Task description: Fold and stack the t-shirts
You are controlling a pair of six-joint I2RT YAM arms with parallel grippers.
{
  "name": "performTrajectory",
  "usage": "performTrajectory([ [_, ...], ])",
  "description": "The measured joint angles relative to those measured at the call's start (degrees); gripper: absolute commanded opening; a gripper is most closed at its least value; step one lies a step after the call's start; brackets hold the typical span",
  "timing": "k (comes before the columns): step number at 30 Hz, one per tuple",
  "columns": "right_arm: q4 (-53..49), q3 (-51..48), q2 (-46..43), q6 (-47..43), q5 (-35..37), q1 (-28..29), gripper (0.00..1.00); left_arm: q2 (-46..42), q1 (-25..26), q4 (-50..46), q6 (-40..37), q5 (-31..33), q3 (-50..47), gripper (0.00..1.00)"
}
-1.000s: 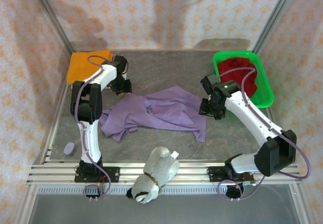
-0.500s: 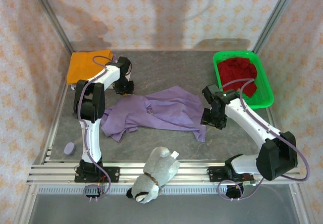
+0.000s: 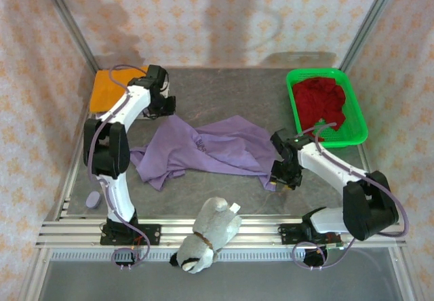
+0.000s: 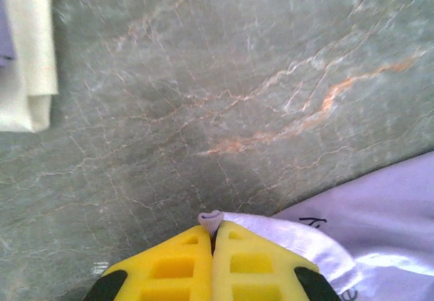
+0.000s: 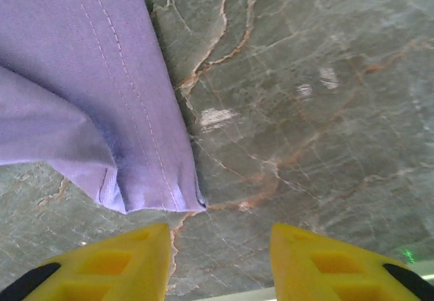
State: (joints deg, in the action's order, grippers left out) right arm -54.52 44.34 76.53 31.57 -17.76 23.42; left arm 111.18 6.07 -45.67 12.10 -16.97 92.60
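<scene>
The lavender-purple t-shirt [image 3: 220, 148] lies crumpled across the middle of the table. My left gripper [image 3: 163, 104] is at its back left corner, and in the left wrist view the yellow fingers [image 4: 169, 267] are shut on a small pinch of the lavender cloth [image 4: 211, 221]. My right gripper [image 3: 282, 176] hangs open over the table just past the shirt's front right hem corner [image 5: 146, 179], with nothing between its fingers [image 5: 115, 264]. The orange t-shirt [image 3: 107, 88] lies flat at the back left. The dark red t-shirt [image 3: 324, 101] sits in the green basket [image 3: 361, 126].
A grey-and-white plush toy [image 3: 207, 234] lies on the front rail between the arm bases. A small purple object [image 3: 93, 199] sits near the left edge. Patterned walls close in the back and both sides. A pale folded cloth edge [image 4: 27, 57] shows beyond the left gripper.
My left gripper has shut on the shirt's back left corner and lifted it. The right arm has moved forward to the front right hem corner.
</scene>
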Motion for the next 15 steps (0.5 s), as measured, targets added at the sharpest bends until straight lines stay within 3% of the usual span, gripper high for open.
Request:
performTrajectory([
  [7, 4.6, -1.8, 2.8, 0.6, -2.7, 0.1, 0.39, 0.0, -0.7, 0.1, 0.5, -0.7, -0.6, 0.0],
  [15, 8.0, -3.7, 5.2, 1.2, -3.5, 0.3, 0.27, -0.6, -0.7, -0.2, 0.5, -0.7, -0.5, 0.0],
])
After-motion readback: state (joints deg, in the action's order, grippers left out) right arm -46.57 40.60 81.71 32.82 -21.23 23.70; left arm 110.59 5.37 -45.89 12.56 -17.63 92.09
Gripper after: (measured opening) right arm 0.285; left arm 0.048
